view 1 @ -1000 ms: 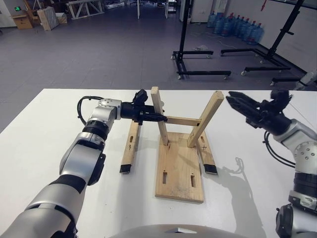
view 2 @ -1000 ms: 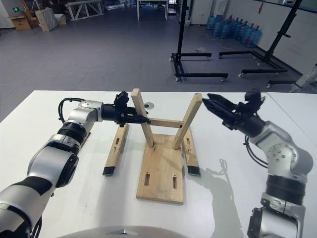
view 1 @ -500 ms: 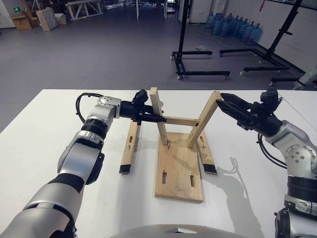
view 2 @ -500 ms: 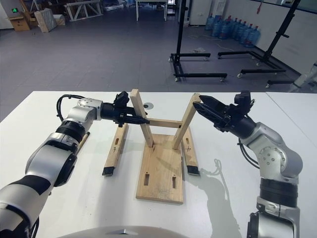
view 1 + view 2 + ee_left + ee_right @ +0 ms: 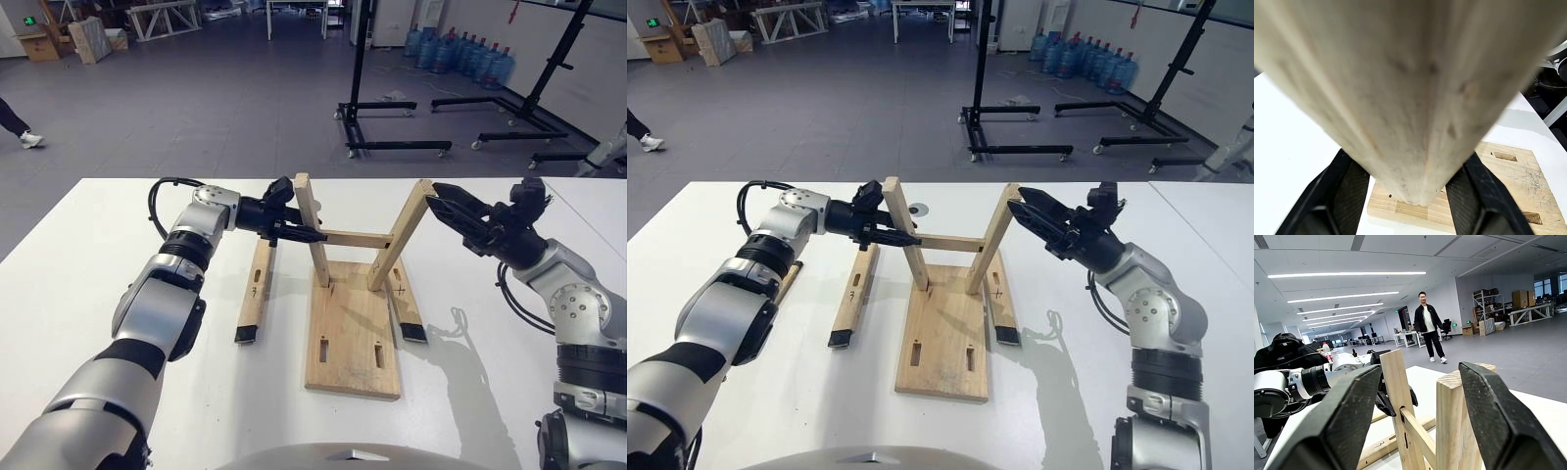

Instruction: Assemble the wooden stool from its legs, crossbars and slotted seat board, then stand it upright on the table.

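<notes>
Left jaws clamp left leg [image 5: 306, 201], steadying it. Right jaws wide at right leg [image 5: 400, 240] top: centre, close squarely, press legs straight down into seat board [image 5: 353, 345] slots.

Bright, even light from above floods the white table [image 5: 78, 294], washing it pale; only faint, soft shadows lie on the board [image 5: 358, 333]. Ceiling strip lights [image 5: 1347, 274] glare in the right wrist view. In the left wrist view a leg [image 5: 1400, 88], close against the lens, is blurred.
</notes>
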Tool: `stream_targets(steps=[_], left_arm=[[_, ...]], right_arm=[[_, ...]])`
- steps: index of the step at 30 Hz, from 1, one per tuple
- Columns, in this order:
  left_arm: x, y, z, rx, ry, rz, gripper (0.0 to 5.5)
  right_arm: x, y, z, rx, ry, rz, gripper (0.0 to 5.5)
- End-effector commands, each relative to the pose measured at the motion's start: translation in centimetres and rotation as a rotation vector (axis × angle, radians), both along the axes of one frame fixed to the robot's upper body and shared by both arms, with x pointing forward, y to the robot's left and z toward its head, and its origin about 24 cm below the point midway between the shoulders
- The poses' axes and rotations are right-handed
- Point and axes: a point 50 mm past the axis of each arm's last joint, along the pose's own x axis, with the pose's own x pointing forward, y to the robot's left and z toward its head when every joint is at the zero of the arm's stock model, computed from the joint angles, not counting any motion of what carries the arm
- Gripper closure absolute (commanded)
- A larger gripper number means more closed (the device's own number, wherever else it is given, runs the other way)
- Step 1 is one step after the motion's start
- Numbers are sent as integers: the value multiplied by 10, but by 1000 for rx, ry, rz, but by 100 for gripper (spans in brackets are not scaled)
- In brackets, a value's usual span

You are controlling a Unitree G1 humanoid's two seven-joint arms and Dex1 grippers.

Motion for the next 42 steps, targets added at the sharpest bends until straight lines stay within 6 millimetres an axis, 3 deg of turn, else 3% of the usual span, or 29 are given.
stream_targets(steps=[1,6,12,20,23,27,34,38,42], left_arm=[[-22,-62,-34,114,7,-184,341],[-28,-87,-33,26,-16,-170,341],[-53,-105,-64,94,41,-282,341],[-58,-123,-55,32,14,-302,341],[-55,-114,-60,36,27,-261,341],[-43,-85,-54,13,48,-174,341],[-18,-23,-17,58,5,-98,341],[-15,-10,-8,96,-16,-95,345],[-12,-11,-1,90,-38,-78,346]], right_arm=[[-22,66,-87,-76,443,329,260],[-20,70,-84,-96,437,362,260],[-20,78,-84,-102,434,387,260],[-18,83,-83,-118,416,406,260],[-17,83,-82,-122,405,402,260],[-16,73,-80,-130,370,336,260],[-4,41,-65,-117,258,89,260],[-1,25,-51,-84,202,1,260],[4,7,-33,-55,127,-109,260]])
